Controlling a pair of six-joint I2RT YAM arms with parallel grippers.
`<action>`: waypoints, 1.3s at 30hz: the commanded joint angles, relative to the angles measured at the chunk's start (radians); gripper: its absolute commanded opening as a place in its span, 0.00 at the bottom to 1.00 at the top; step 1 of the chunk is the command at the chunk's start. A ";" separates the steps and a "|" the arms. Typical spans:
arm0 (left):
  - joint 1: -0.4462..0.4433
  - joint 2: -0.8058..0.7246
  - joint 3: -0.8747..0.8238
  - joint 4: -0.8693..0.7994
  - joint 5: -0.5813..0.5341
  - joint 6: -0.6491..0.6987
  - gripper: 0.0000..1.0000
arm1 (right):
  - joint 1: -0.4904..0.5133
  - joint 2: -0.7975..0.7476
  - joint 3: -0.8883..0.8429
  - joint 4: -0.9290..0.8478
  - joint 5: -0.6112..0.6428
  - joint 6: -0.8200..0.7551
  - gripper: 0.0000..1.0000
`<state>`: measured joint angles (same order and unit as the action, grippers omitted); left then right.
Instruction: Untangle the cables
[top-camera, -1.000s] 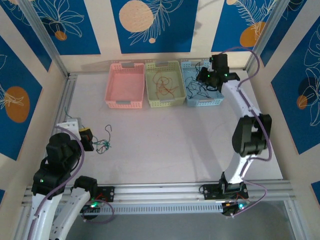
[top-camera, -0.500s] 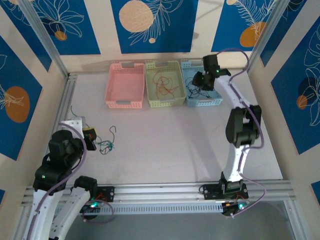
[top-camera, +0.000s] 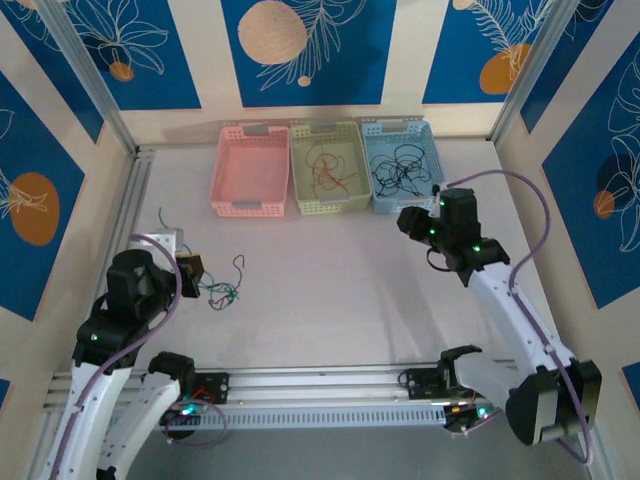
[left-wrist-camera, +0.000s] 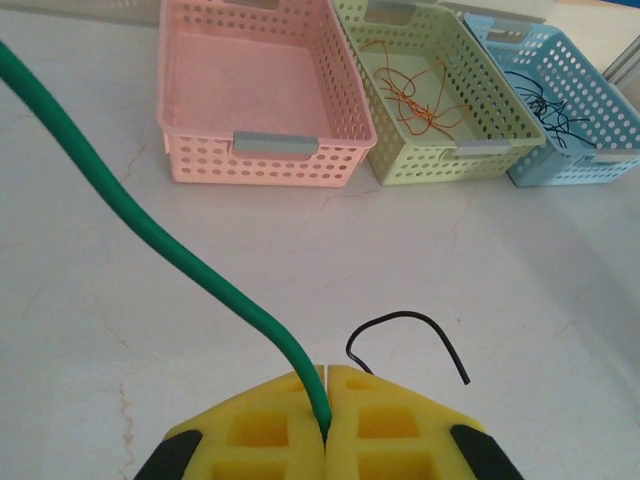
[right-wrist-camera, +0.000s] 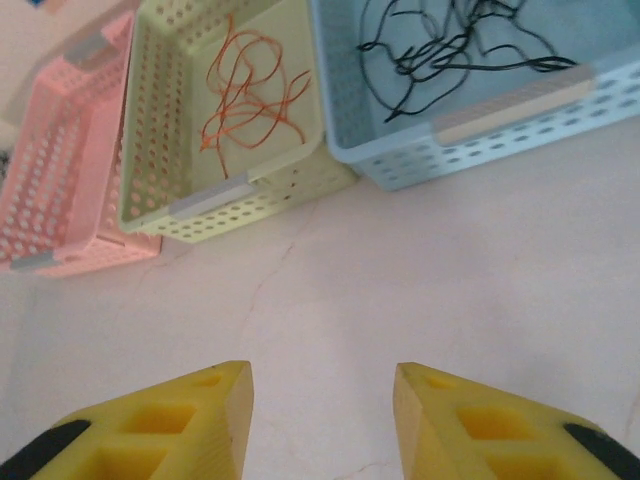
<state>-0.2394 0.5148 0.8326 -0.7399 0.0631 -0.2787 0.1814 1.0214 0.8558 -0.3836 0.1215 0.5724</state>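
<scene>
Along the table's (top-camera: 330, 300) far edge: three baskets in a row.
- Pink basket (top-camera: 250, 207), left.
- Green basket (top-camera: 325, 208), middle, holding orange cables (top-camera: 328, 172).
- Blue basket (top-camera: 410, 205), right, holding black cables (top-camera: 400, 170).

Near the left edge: the left end effector (left-wrist-camera: 327, 400), pads pressed together and pinching a green cable (left-wrist-camera: 165, 243). A black cable (left-wrist-camera: 405, 316), bent into a hook, lies on the table just beside it.

Near the blue basket: the right end effector (right-wrist-camera: 322, 385), held over bare table with its fingers parted and nothing between them.
</scene>
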 joint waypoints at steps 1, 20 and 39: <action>0.012 0.007 -0.006 0.030 0.036 0.004 0.00 | -0.049 -0.062 -0.022 0.033 -0.088 0.029 0.39; 0.009 0.233 -0.016 0.399 0.619 -0.245 0.00 | 0.128 -0.230 -0.216 0.153 -0.704 0.036 0.46; 0.005 0.354 0.000 0.550 0.774 -0.313 0.00 | 0.630 0.141 -0.021 0.373 -0.256 0.146 0.56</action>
<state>-0.2394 0.8913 0.8417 -0.2413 0.7902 -0.5701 0.8059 1.1278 0.7937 -0.0841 -0.1829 0.6563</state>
